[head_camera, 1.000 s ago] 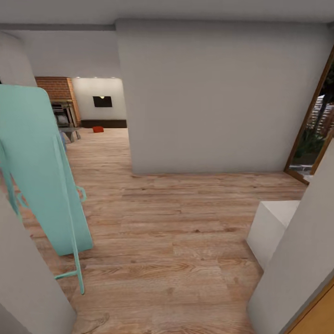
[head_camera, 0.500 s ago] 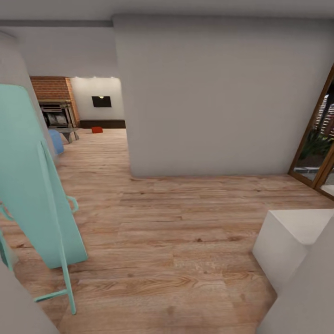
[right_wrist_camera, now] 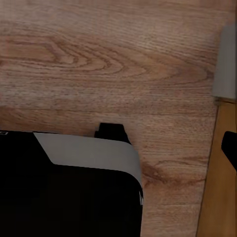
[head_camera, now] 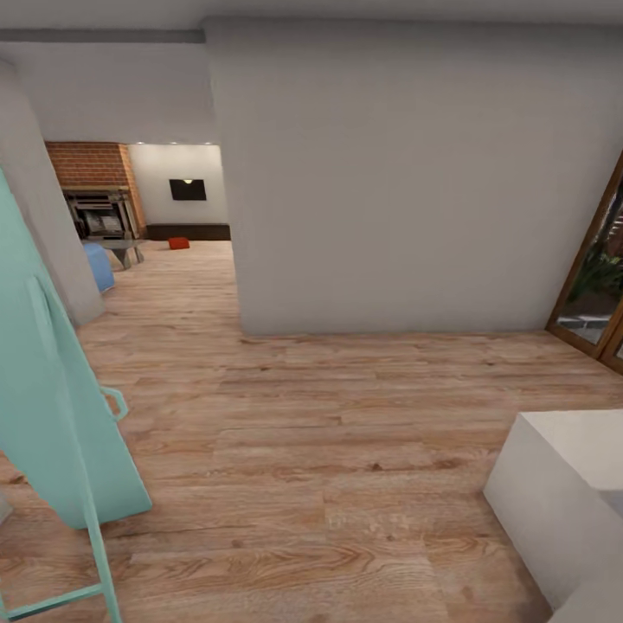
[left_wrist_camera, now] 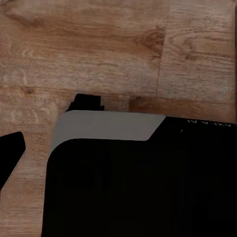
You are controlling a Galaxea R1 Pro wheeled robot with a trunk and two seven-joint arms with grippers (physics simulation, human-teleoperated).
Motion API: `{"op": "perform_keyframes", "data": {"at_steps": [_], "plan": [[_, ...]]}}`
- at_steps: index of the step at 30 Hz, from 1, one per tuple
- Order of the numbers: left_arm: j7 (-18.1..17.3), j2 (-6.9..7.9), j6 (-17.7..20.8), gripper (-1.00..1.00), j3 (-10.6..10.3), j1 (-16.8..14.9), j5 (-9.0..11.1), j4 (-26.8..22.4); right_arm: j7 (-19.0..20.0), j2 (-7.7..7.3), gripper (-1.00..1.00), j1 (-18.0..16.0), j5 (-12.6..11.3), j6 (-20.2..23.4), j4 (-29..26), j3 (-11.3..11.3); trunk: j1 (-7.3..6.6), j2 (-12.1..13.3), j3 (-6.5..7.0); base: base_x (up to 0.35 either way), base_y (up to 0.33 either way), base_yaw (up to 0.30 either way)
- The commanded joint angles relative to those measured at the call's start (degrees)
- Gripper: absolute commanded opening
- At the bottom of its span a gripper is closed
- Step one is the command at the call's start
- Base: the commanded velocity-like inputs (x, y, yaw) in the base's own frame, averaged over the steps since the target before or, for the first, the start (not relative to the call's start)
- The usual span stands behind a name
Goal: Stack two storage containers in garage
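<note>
While the robot stands on light wood planks in a hallway, one orange-red storage container shows far off on the living room floor.

Taking the big grey-white wall block as the landmark: at the far left of it a tall turquoise board on a thin frame leans upright on the wood plank floor. Through the opening just left of the wall lie the brick fireplace, a blue seat, the dark wall TV and, below the TV, the container. Right of the wall stands a wood-framed glass door, and nearer the camera a white block. Both wrist views look down at planks past dark robot bodywork; whether either gripper is open or closed, I cannot tell.
</note>
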Motion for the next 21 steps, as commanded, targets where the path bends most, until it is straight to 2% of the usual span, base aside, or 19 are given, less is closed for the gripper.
{"op": "perform_keyframes", "data": {"at_steps": [1,21], "plan": [[0.11,0.01,-0.13,1.00,-0.01,-0.04,0.46,0.04,-0.03,0.05,1.00,-0.06,-0.58,-0.32,0.18,0.50,0.03,-0.03,-0.06,0.323,0.000,0.000],[0.11,-0.01,-0.13,1.00,-0.01,-0.02,0.46,0.04,-0.09,0.32,1.00,-0.06,-0.43,-0.20,0.18,0.53,0.03,-0.03,-0.06,0.323,0.000,0.000]]}}
